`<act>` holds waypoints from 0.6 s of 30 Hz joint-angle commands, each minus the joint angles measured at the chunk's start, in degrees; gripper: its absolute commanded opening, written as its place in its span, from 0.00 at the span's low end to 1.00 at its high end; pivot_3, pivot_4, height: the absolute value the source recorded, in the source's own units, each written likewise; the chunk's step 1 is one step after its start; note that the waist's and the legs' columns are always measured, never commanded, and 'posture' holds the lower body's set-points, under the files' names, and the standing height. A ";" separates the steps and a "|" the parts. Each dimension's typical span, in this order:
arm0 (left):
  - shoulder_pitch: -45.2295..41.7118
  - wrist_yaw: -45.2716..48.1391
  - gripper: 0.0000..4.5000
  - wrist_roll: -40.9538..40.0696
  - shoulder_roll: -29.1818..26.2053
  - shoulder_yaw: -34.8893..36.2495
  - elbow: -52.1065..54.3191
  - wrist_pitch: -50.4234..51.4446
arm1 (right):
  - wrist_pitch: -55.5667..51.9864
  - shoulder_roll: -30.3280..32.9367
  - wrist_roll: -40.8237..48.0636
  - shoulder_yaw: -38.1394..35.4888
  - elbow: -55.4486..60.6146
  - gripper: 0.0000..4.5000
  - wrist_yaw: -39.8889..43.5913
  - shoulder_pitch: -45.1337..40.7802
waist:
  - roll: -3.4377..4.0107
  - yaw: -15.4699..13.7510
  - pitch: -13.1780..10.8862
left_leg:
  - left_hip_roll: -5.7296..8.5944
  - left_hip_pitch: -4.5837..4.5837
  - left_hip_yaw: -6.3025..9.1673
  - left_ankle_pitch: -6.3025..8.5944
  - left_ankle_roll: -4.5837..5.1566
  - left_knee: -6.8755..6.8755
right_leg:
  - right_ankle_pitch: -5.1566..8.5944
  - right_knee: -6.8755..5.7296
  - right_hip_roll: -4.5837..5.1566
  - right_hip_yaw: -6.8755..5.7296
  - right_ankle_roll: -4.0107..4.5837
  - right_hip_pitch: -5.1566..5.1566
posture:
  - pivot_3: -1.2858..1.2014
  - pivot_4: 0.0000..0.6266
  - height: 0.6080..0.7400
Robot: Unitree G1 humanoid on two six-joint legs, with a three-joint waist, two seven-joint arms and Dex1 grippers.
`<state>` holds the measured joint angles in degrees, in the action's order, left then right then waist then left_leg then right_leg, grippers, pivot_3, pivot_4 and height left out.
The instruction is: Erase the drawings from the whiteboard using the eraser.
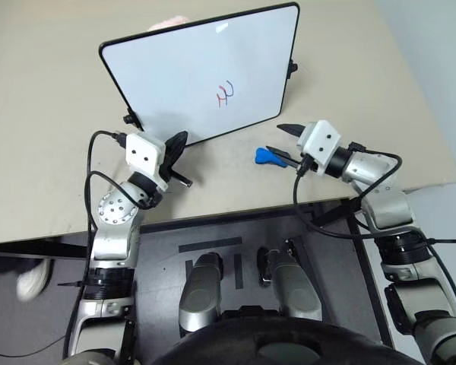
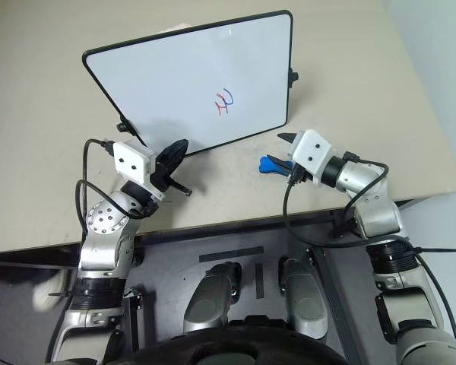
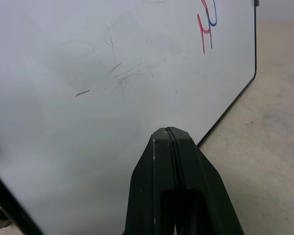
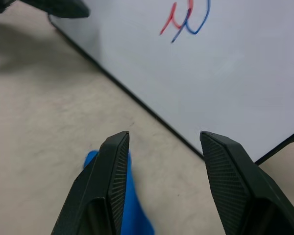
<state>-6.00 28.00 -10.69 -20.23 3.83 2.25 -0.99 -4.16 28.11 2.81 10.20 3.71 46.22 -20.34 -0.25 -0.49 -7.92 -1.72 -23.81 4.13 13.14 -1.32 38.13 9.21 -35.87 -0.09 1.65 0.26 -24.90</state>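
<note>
The whiteboard [image 1: 182, 68] stands tilted on the table, with the small red and blue drawings [image 1: 226, 94] right of its middle. On the table in front of the board's lower right corner lies the blue eraser [image 1: 267, 157]. My right gripper [image 1: 283, 142] is open just right of it. In the right wrist view the eraser [image 4: 134, 200] shows partly hidden behind one finger [image 4: 112, 171], not between the two. My left gripper [image 1: 179, 147] is shut on nothing, its tips [image 3: 169, 133] close to the board's lower edge.
The beige table [image 1: 53, 114] ends in a front edge [image 1: 235, 205] just behind both wrists, and its right edge runs past my right arm. Something pale pink [image 1: 171, 23] peeks over the board's top. A white shoe [image 1: 32, 281] is on the floor at the left.
</note>
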 commanded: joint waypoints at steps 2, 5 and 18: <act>1.04 -0.85 0.00 0.67 0.94 -0.36 1.42 -1.71 | -3.49 2.39 3.35 -0.08 4.09 0.54 4.18 1.94 | 0.00 -0.01 0.00 | 0.00 0.00 0.00 0.00 0.00 0.00 | 0.02 0.01 0.00 0.00 -0.03 0.01 | 0.52 0.24 1.00; 1.47 -0.56 0.00 0.20 1.03 -0.38 2.48 -1.26 | -4.30 2.92 2.82 0.19 4.40 0.54 4.33 2.14 | 0.00 -0.01 0.00 | 0.00 0.00 0.00 0.00 0.00 0.00 | 0.15 0.01 -0.01 0.00 -0.23 0.02 | 0.52 0.24 1.00; 3.09 -1.37 0.00 0.82 2.25 -0.53 3.39 -1.63 | -0.72 0.61 -0.37 3.45 -3.15 0.54 3.78 -0.14 | 0.00 0.04 0.00 | 0.00 0.06 0.01 -0.01 0.01 0.02 | 0.15 -0.02 -0.02 0.00 -0.24 0.05 | 0.52 0.24 1.00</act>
<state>-3.08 27.03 -9.77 -18.07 3.18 3.15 -1.47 -6.29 28.99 2.72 13.80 0.44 50.09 -19.58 -0.25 -0.45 -7.92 -1.73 -23.75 4.14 13.13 -1.31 38.15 9.32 -35.89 -0.11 1.65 0.10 -24.85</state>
